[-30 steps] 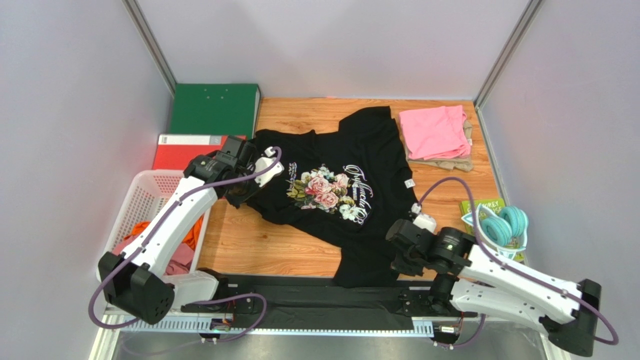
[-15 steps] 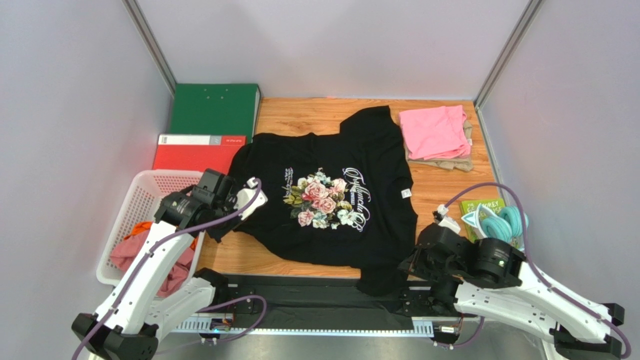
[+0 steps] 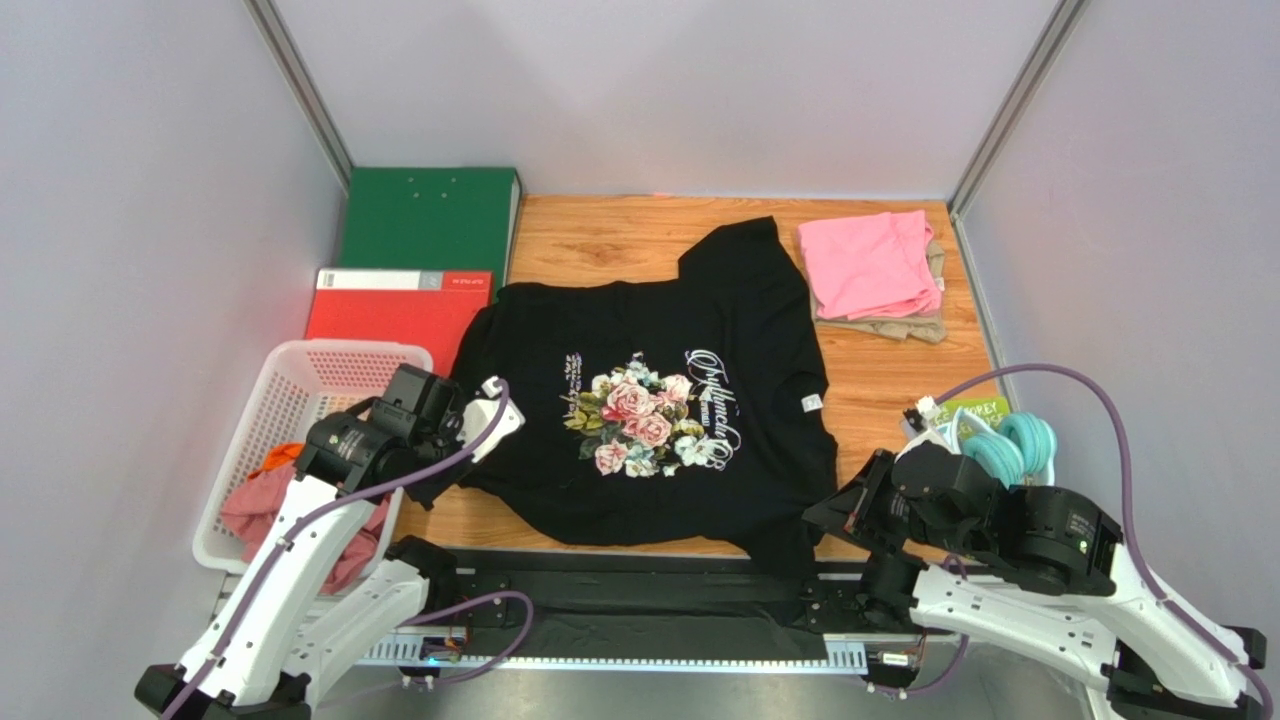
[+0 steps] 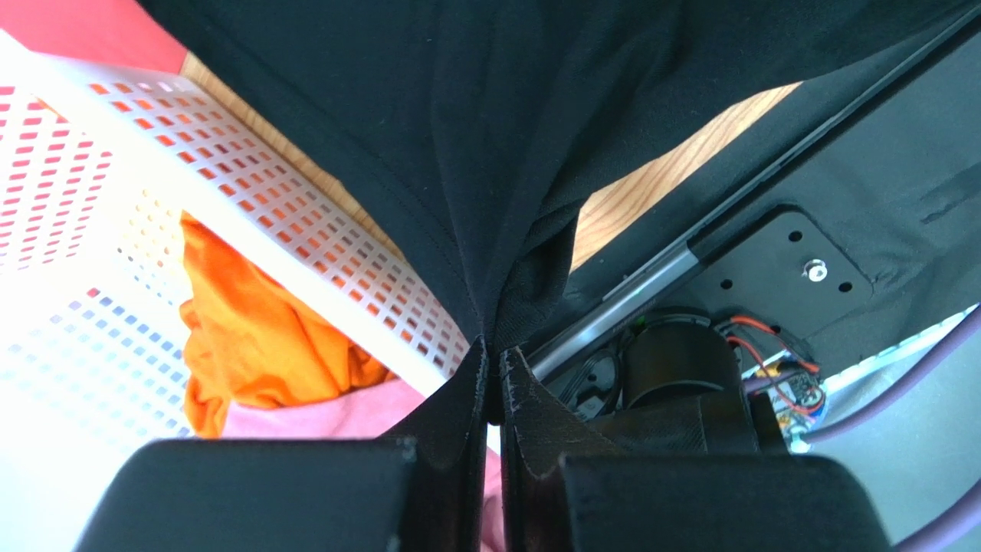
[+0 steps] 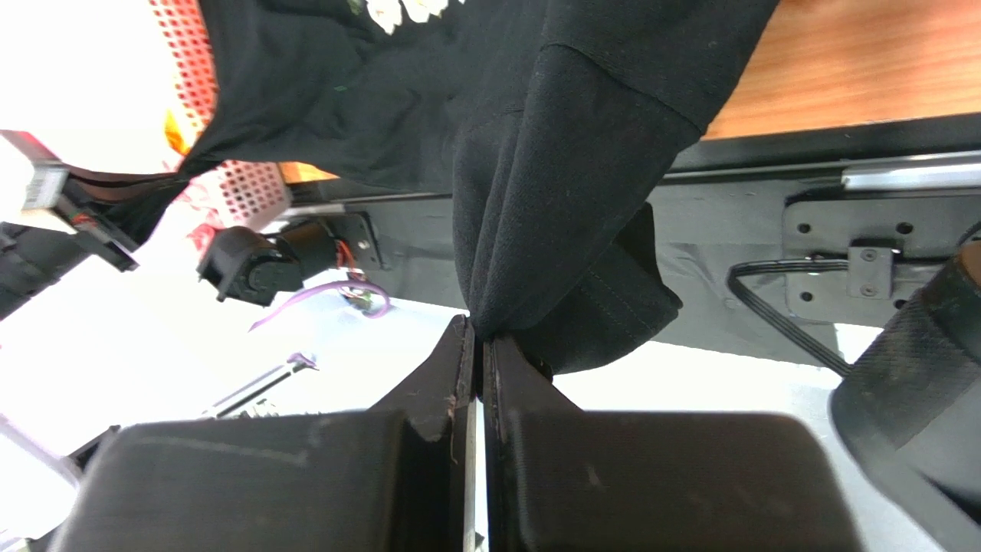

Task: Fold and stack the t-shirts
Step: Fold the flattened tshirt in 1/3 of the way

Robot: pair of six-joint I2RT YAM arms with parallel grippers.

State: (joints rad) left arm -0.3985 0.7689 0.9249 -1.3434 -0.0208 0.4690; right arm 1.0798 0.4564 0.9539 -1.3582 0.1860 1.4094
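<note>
The large black t-shirt (image 3: 646, 405) with its rose print lies spread on the wooden table, its near hem hanging over the front edge. My left gripper (image 3: 455, 447) pinches the shirt's near-left corner beside the basket. In the left wrist view its fingertips (image 4: 493, 351) stand together with black cloth (image 4: 484, 173) caught between them. My right gripper (image 3: 836, 518) is shut on the near-right corner, and a black fold (image 5: 553, 196) hangs from its tips (image 5: 478, 328). A folded pink shirt (image 3: 869, 263) lies on a beige one (image 3: 902, 326) at the far right.
A white basket (image 3: 301, 375) at the left holds an orange shirt (image 3: 277, 456) and a dusty-rose one (image 3: 259, 510). Green binder (image 3: 428, 218) and red binder (image 3: 376, 308) lie at the back left. A teal coiled bundle (image 3: 1007, 447) sits at the right edge.
The left gripper has drawn back toward the near edge and the right one has risen, dragging the black t-shirt with them. Its front hem now hangs over the table edge, and the left jaws are still shut.
</note>
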